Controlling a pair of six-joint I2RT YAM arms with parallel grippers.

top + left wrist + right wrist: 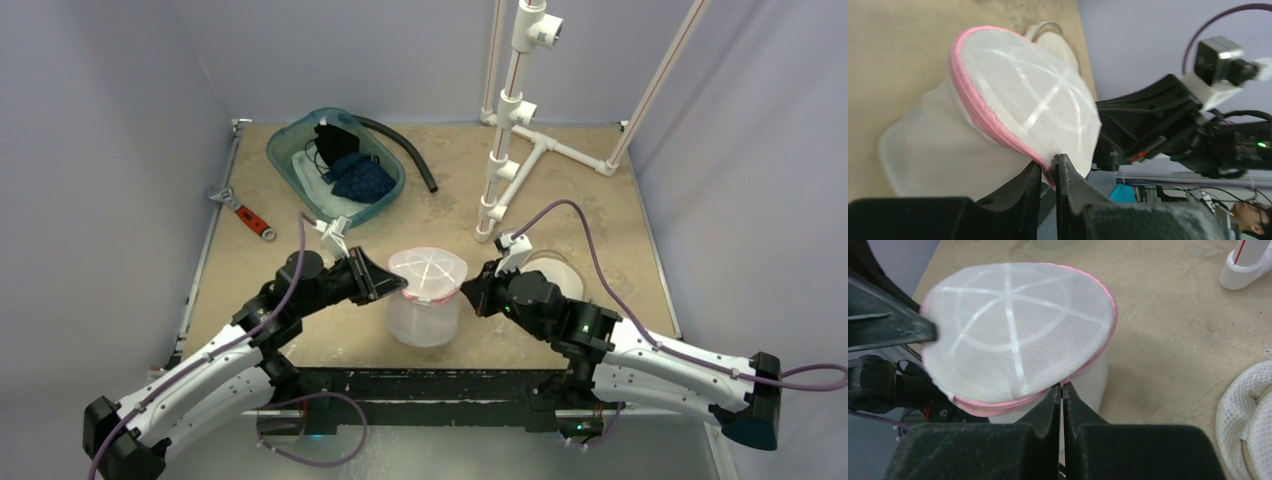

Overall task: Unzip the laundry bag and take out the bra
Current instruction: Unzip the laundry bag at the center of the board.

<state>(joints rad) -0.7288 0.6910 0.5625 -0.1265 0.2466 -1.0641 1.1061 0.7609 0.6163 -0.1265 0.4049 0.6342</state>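
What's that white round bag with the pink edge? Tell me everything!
The laundry bag is a white mesh drum standing upright on the table, its domed lid ribbed like a wheel and edged by a pink zipper. The left gripper is at that rim; the right gripper, shut, meets the opposite side.

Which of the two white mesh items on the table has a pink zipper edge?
The domed laundry bag, standing upright; pink trims its lid. The other mesh item, flatter and to its right, shows no pink.
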